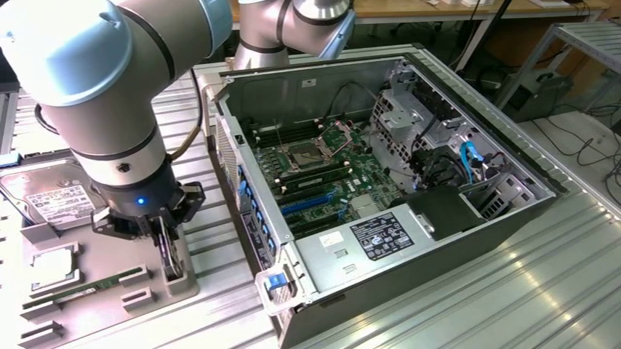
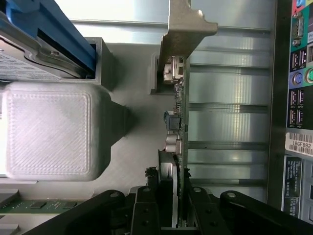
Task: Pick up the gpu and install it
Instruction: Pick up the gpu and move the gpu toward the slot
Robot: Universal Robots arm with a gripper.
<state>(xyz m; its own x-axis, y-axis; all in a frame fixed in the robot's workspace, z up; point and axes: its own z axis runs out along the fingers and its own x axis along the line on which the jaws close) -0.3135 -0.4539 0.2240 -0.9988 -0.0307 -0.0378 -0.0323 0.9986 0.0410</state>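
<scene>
The claw (image 1: 167, 246) stood low over the grey holder (image 1: 102, 247), which lay on the ribbed metal desk (image 1: 485, 298) at the exterior view's left of the open computer case (image 1: 456, 240). The gpu (image 1: 177, 267) stood upright on its long edge in a slot at the holder's corner nearest the case. The two black fingers (image 1: 160, 233) were set one on each side of the card.

In the wrist view the claw (image 2: 175, 196) was partly closed. Its fingers (image 2: 147, 205) bore against the two faces of the gpu (image 2: 180, 122), so the card was gripped while it sat in the holder (image 2: 132, 73). The card appeared edge-on, with its green circuit side turned toward the rear ports (image 2: 299, 98) of the case. Its metal bracket (image 2: 185, 29) was at the end away from the claw. A grey printed block (image 2: 49, 127) rose from the holder beside the card, apart from it.

Other parts lay on the same holder in the exterior view:
- A hard drive (image 1: 49, 196) with a white label lay at the side far from the case.
- A slim green RAM stick (image 1: 87, 289) lay in a groove near the holder's front edge.

The case lay on its side with the panel off. The motherboard (image 1: 321, 174) was exposed, with blue expansion slots (image 1: 310, 202) near its middle. A black labelled cover (image 1: 383, 236) sat below the board, and a blue latch (image 1: 276, 282) was at the corner of the case nearest the claw
</scene>
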